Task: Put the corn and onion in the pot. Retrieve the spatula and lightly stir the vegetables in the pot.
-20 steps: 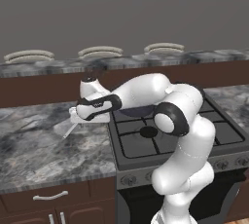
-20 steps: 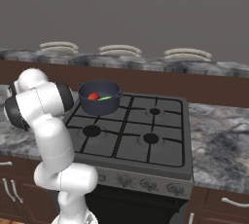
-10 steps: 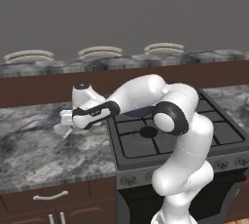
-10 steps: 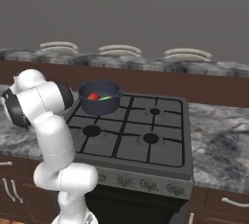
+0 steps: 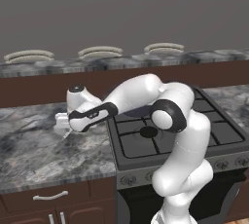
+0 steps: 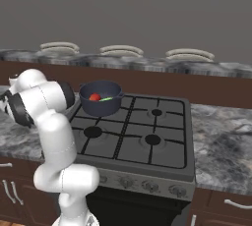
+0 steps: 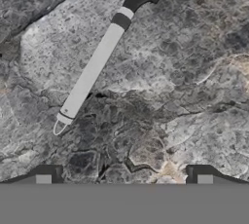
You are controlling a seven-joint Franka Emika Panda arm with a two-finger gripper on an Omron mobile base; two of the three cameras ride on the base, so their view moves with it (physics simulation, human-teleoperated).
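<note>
Hand view: the tool (image 7: 124,177) stands spread wide and empty over the marbled table (image 7: 194,96). Beyond its tips, apart from them, the spatula (image 7: 97,65) lies flat on the table, pale handle nearer, dark slotted blade farther, toward the top edge. Farther off, in the right base view, the pot (image 6: 101,98) sits on the stove (image 6: 147,131) with the onion (image 6: 95,97) and the corn (image 6: 106,99) inside.

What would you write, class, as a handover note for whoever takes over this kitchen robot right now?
Gripper: open, empty, hanging over the marbled grey counter left of the stove.
Slim spatula with pale handle and dark slotted blade: flat on that counter ahead of the fingertips, untouched.
Dark blue-grey round pot: on the stove's back-left burner.
Done: red-orange round onion and light-green corn cob are in the pot.
Left: grasp the spatula, carry it to the pot, stir lightly.
</note>
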